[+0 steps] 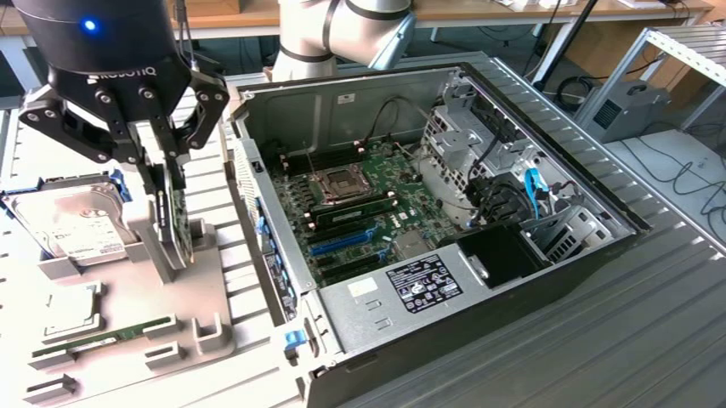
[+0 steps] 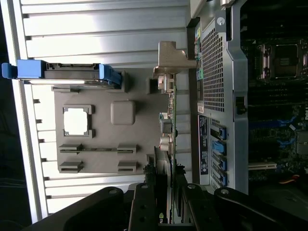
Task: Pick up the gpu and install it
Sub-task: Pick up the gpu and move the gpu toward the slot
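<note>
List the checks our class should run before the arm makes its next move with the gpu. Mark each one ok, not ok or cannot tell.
1. Grip: the gripper is shut on both faces of the gpu: ok.
2. Attitude: the gpu stands on edge, in line with the gripper: ok.
3. The gpu's lower edge is free of its holder on the tray: cannot tell.
4. The computer case is open, with the motherboard exposed: ok.
5. The blue expansion slots look empty: ok.
6. The hard drive sits apart from the gripper, on the exterior view's left: ok.
</note>
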Available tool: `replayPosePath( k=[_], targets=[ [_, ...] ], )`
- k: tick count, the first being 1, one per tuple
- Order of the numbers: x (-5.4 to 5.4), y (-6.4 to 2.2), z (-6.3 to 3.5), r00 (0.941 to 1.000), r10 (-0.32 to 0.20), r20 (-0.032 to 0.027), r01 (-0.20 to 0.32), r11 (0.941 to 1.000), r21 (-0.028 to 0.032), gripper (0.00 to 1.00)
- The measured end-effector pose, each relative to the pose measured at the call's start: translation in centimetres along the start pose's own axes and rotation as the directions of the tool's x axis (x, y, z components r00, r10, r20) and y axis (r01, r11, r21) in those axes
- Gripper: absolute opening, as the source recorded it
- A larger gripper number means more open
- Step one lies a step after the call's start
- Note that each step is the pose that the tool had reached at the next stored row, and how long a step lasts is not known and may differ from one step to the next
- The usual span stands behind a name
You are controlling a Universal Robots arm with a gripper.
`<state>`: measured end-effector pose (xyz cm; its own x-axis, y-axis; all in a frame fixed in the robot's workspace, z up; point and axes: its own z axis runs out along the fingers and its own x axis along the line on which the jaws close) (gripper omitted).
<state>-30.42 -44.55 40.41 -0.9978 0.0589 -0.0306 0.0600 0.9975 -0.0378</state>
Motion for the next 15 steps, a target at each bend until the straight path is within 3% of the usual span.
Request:
replayPosePath(
  k=[15],
  targets=[
    [-0.01,-0.01,-0.41,1.0,0.0,-0.0001,0.0,1.0,0.0001,0.26]
  ],
)
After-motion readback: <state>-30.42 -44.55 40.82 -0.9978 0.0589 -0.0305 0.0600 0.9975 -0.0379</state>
